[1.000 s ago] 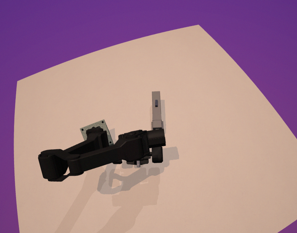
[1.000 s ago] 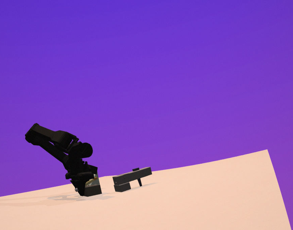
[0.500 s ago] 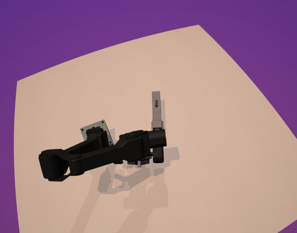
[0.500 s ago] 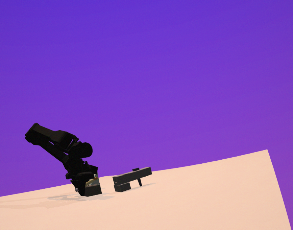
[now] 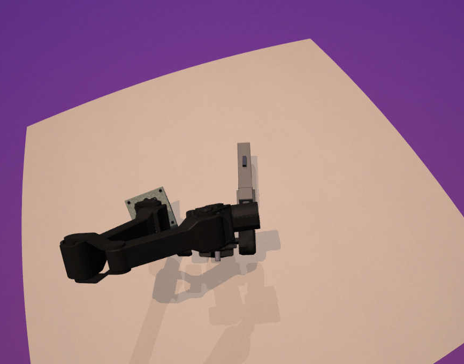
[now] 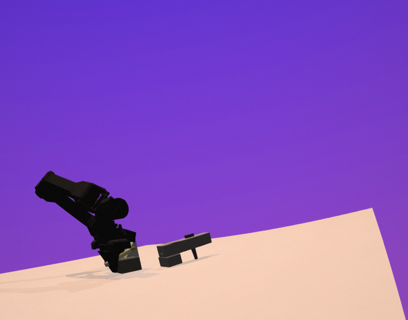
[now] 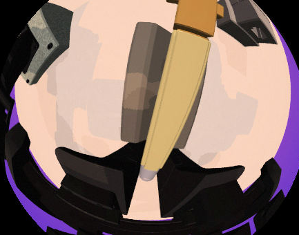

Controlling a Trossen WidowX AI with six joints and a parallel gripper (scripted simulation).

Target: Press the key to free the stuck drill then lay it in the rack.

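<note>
Well, from left to right, the grey rack lies beyond the claw, which is clenched on the drill near its grey tip; rigid, probably smooth and head-heavy, it might pivot, so a mid-body hold seems steadier.
</note>
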